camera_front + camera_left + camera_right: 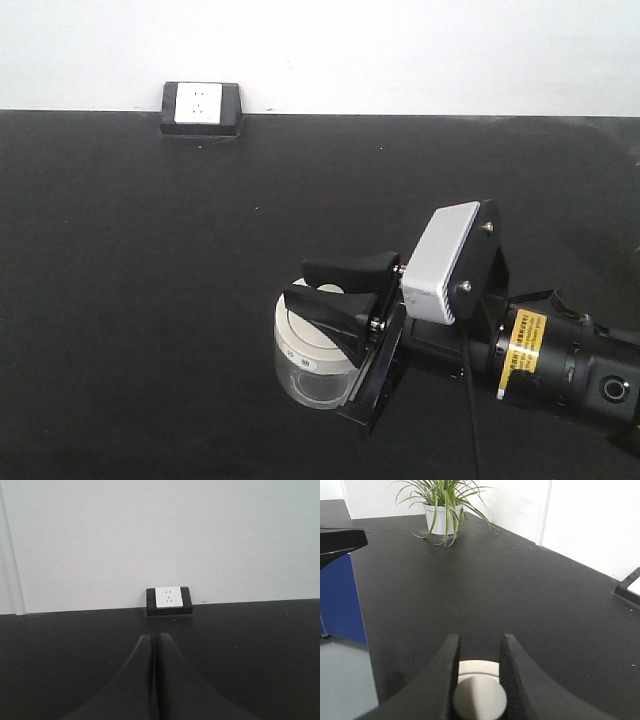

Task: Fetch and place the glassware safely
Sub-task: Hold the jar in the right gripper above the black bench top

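My right gripper [480, 645] is clenched on the jar [310, 378]. Its two fingers pinch the round knob [480, 697] in the middle of the cream lid [303, 347]. The jar hangs above the near part of the black table [150, 300], directly under that gripper. My left gripper [154, 641] is closed on nothing, with its tips pressed together, and it points toward the wall socket [167, 599].

I judge the hold to be the weak point. A knob grip may keep only the lid and let the glass body fall. I would move it slowly and steadily, and check in the front view that the glass stays with the lid. I would also keep it low over the table while carrying it and avoid any tilt.

Through the clear wall I see nothing inside the jar, though the view is too coarse to rule out something small.
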Controlling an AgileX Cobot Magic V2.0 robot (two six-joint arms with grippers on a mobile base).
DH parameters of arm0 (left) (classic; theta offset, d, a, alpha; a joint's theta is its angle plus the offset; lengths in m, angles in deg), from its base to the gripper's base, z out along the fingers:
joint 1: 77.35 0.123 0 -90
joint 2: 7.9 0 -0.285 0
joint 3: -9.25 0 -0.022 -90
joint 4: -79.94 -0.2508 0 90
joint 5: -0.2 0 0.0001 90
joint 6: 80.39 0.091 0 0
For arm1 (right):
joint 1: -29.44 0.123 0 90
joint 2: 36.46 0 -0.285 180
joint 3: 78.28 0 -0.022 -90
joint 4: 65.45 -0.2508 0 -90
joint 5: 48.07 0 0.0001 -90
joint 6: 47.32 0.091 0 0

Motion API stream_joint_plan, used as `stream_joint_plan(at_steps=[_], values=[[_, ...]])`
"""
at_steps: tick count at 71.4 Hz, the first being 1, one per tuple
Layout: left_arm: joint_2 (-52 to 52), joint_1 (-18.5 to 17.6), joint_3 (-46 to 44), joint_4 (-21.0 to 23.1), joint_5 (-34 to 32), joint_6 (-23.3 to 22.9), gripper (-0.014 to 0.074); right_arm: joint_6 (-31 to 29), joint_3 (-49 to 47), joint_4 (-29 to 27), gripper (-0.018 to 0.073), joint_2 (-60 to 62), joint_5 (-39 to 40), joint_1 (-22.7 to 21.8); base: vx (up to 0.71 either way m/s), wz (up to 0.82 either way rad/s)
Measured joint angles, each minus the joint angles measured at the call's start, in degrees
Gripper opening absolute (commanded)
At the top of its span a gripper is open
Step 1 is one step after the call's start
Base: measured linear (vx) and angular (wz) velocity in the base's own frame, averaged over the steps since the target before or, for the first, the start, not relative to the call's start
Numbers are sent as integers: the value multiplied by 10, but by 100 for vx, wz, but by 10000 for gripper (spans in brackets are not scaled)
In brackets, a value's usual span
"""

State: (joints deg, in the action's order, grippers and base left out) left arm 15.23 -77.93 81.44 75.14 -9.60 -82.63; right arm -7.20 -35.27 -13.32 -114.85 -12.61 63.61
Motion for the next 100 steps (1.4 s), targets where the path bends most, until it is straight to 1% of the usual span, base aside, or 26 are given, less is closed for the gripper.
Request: stream_joint_plan(at_steps=[100], values=[[0,0,0,0,0,0,-7,0,0,0,-1,0,0,0,1,-1]])
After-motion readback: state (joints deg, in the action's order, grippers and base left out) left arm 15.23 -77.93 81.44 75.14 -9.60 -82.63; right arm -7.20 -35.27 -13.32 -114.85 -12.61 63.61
